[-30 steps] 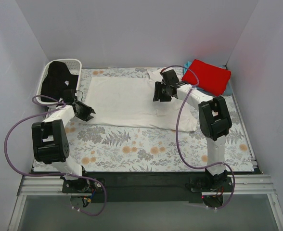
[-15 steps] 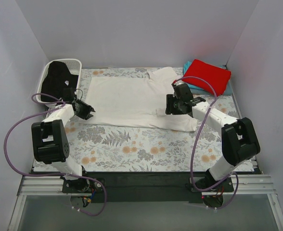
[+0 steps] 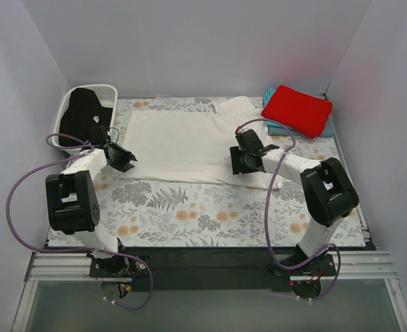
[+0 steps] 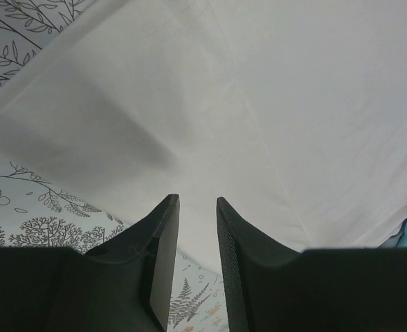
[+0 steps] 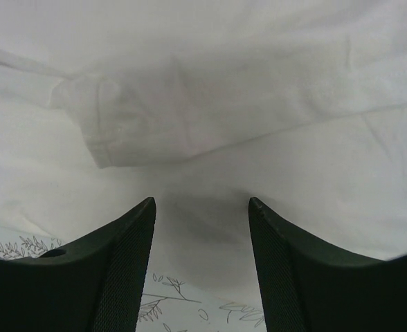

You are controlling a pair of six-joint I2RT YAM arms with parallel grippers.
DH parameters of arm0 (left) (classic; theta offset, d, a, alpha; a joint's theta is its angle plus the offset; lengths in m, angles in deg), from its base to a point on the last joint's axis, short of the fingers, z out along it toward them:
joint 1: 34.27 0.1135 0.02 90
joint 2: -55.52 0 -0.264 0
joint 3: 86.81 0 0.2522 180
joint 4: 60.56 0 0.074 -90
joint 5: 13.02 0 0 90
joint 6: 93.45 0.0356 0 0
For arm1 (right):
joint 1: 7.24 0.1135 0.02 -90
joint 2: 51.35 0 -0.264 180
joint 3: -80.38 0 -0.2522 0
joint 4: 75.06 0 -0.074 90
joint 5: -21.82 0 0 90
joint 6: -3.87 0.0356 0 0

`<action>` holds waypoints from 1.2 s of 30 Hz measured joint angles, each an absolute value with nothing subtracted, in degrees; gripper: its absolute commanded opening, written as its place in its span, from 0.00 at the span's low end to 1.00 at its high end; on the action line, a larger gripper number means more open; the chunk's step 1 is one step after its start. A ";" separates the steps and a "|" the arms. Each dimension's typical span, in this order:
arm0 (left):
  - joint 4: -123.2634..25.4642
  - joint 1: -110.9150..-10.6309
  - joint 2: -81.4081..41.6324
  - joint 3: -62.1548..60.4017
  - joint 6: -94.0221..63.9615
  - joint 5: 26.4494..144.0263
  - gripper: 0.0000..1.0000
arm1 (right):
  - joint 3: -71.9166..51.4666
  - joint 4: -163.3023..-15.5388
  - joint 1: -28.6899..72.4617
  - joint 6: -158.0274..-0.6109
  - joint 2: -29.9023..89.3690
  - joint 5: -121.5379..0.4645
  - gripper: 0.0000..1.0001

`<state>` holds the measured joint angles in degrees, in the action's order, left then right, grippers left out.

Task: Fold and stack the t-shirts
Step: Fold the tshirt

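White t-shirt (image 3: 179, 142) lies spread flat across the middle of the table (image 3: 190, 211). The right end effector (image 5: 202, 221) hangs low over the shirt's near right edge, by a sleeve cuff, with its jaws wide apart and nothing in them. The left end effector (image 4: 193, 214) is at the shirt's left edge, its fingers a narrow slit apart, gripping nothing. At the far right, the red t-shirt (image 3: 297, 111) sits folded on the teal t-shirt (image 3: 268, 94). At the far left, the black t-shirt (image 3: 79, 114) is heaped in the basket (image 3: 106, 88).
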<state>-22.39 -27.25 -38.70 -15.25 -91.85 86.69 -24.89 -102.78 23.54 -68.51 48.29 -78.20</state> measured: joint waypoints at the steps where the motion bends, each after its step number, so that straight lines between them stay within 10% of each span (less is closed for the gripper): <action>1: -22.39 -27.22 -38.81 -15.22 -91.83 86.71 0.27 | -24.21 -102.76 23.65 -68.53 49.07 -78.72 0.63; 36: -22.24 -27.22 -39.22 -14.63 -91.24 86.95 0.26 | -4.67 -103.41 24.35 -71.04 63.96 -89.21 0.71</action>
